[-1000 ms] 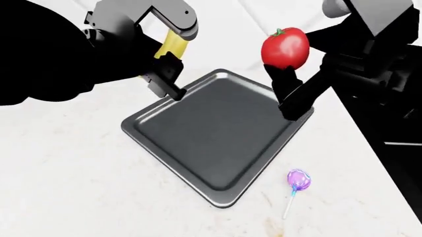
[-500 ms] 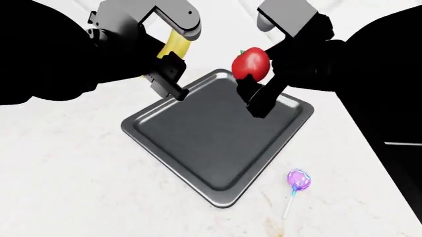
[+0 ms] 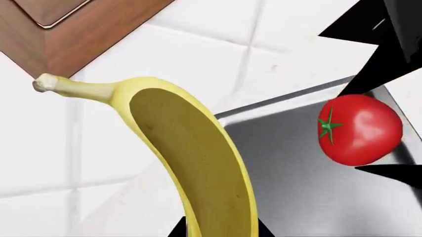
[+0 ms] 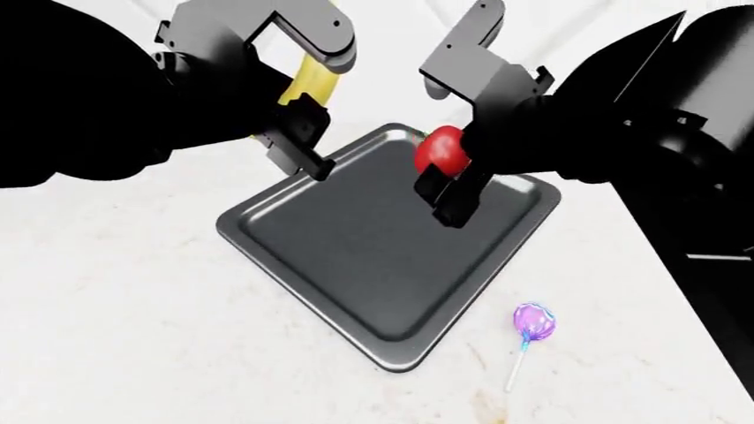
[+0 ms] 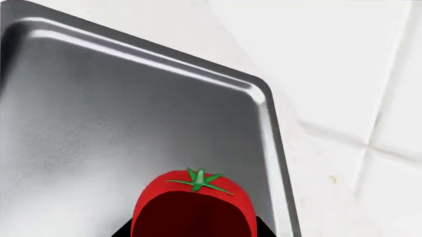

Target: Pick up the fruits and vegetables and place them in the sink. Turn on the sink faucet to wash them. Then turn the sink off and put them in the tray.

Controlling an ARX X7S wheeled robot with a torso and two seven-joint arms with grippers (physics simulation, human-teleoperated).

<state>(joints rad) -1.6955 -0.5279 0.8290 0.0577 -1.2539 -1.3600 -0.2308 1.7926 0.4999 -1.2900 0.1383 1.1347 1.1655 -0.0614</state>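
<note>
The tomato (image 4: 441, 148) is half hidden between the right fingers (image 4: 451, 190) that hold it over the tray (image 4: 353, 265), and the left fingers (image 4: 297, 141) hold the mostly hidden banana (image 4: 310, 84).

The banana (image 3: 197, 163) is yellow, the tomato (image 4: 440, 148) glossy red with a green stem. The tray (image 4: 353, 256) is dark grey, the lollipop (image 4: 532, 322) swirled purple.

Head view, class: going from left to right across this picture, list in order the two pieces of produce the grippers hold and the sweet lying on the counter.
banana → tomato → purple lollipop
</note>
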